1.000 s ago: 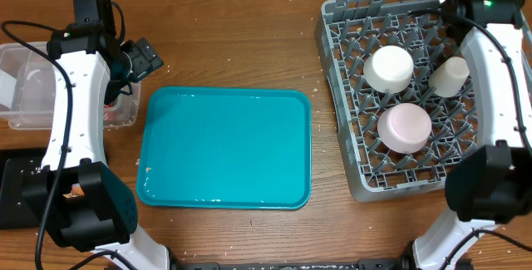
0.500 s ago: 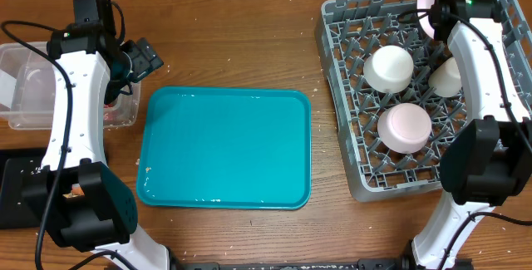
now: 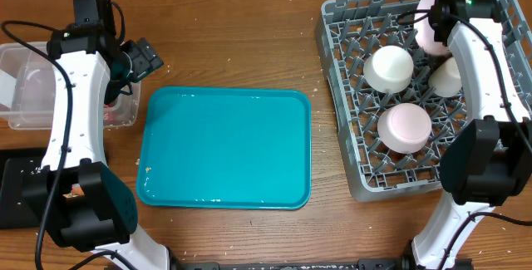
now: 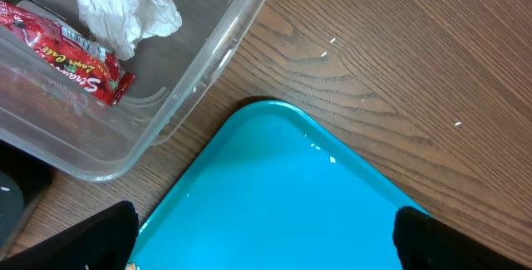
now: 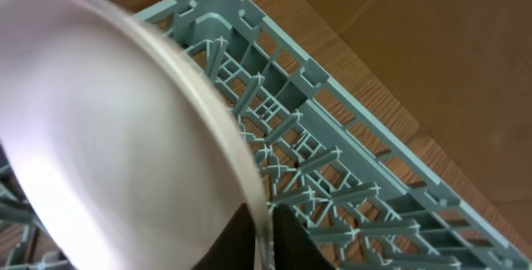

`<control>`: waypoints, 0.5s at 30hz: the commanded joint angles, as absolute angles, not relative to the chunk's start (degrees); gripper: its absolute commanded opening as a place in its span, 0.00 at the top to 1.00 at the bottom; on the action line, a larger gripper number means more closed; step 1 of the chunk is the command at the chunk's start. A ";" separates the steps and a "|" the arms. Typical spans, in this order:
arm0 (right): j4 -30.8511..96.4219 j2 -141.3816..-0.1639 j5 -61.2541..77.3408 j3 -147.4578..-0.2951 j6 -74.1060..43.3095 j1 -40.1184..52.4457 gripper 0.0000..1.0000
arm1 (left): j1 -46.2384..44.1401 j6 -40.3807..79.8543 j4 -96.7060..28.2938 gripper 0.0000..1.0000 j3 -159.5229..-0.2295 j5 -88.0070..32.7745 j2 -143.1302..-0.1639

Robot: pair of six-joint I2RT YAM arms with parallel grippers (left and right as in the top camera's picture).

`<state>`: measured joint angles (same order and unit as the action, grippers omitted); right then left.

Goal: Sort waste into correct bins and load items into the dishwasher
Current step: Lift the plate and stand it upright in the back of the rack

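My right gripper [image 5: 264, 235] is shut on the rim of the round white plate [image 5: 108, 137] and holds it on edge over the back right of the grey dish rack [image 3: 341, 79]; the plate also shows in the overhead view [image 3: 431, 22]. A white bowl, a pale pink bowl and a small white cup [image 3: 450, 76] sit upside down in the rack. My left gripper [image 4: 258, 237] is open and empty above the teal tray's corner, beside the clear tub [image 4: 208, 62]. The tub holds the red wrapper [image 4: 62, 50] and the white paper wad [image 4: 125, 8]. The chopsticks are out of view.
The teal serving tray [image 3: 224, 147] lies in the middle of the wooden table. The clear tub [image 3: 33, 83] stands at the far left, with the flat black tray [image 3: 12, 191] in front of it. A cardboard wall runs behind the rack.
My right gripper has lowered the plate a little toward the rack. The left arm has not moved.
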<state>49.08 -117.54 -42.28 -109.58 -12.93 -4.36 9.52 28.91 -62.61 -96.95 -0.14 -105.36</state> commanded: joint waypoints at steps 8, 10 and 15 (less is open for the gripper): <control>51.33 -110.45 -40.56 -110.45 -11.99 -1.83 0.25 | 9.72 28.69 -62.57 0.00 -97.97 0.58 -105.49; 51.77 -107.37 -38.06 -111.07 -11.99 -1.10 0.00 | 9.72 28.69 -62.57 0.00 -97.97 0.58 -105.49; 54.83 -98.26 -24.93 -111.87 -13.39 -0.54 0.00 | 9.72 28.69 -62.57 0.00 -97.97 0.58 -105.49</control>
